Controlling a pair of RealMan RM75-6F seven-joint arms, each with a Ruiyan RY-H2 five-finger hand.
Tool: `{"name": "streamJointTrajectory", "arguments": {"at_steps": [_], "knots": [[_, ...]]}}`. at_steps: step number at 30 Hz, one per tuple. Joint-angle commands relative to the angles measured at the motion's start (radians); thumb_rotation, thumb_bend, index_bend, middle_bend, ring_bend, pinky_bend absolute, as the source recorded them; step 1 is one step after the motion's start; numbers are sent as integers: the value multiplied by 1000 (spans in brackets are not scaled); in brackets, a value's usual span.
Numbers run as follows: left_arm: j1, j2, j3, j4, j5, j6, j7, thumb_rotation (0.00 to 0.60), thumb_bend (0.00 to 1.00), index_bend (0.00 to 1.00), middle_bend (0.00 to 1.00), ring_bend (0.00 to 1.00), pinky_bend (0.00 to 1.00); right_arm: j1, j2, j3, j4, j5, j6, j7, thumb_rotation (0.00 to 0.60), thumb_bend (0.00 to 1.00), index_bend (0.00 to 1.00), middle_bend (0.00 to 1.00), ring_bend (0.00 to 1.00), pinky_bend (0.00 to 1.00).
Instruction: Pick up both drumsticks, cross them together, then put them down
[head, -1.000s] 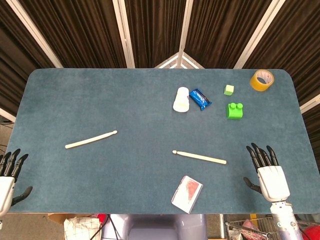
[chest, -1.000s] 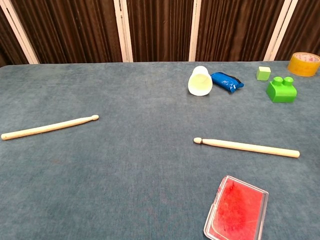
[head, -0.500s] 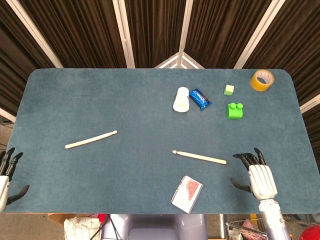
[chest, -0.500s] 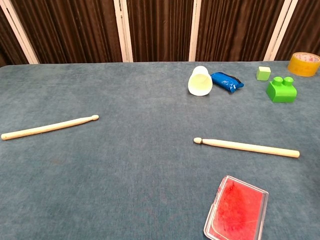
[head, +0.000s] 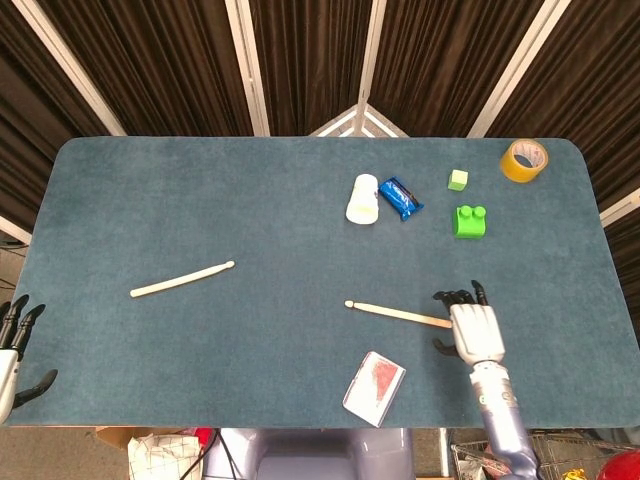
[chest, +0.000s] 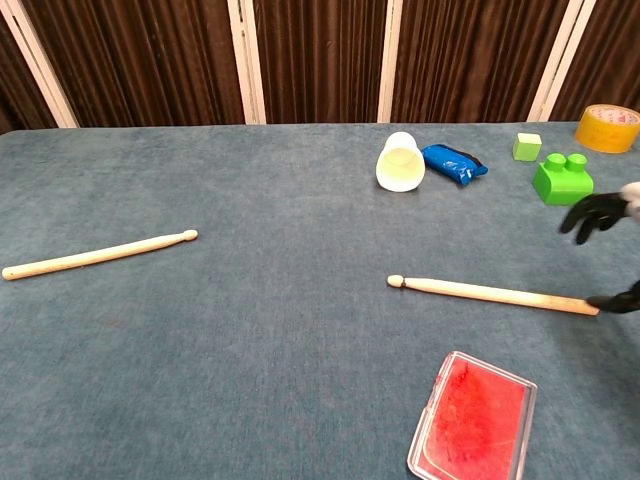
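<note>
Step in hand: reaching for the first pickup. Right hand (head: 473, 326), fingers spread and empty, hovers at the butt of the right drumstick (head: 398, 313); next, close around it. Left hand (head: 12, 350) open, off the tabletop's near-left corner. Left drumstick (head: 181, 279) lies near the left edge. Both pale wood, slim, bead-tipped.

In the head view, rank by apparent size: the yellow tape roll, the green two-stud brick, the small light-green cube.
1. Yellow tape roll, largest.
2. Green two-stud brick, slightly smaller.
3. Small light-green cube, clearly smallest.
</note>
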Motion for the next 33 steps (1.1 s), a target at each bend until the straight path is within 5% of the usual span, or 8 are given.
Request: {"name": "streamJointTrajectory", "arguments": {"at_steps": [1, 10, 33], "knots": [[0, 0, 0, 0, -1, 0, 1, 600, 295, 123, 0, 0, 0, 22, -33, 0, 23, 28, -9, -30, 600, 223, 324, 324, 237, 11], [-5, -4, -3, 1, -13, -12, 12, 600, 295, 123, 0, 0, 0, 68, -94, 19, 61, 86, 1, -102, 600, 341, 334, 392, 269, 10], [-11, -8, -9, 4, -29, -18, 17, 600, 295, 122, 0, 0, 0, 118, -167, -5, 166, 134, 12, -148, 600, 348, 433, 411, 290, 10]]}}
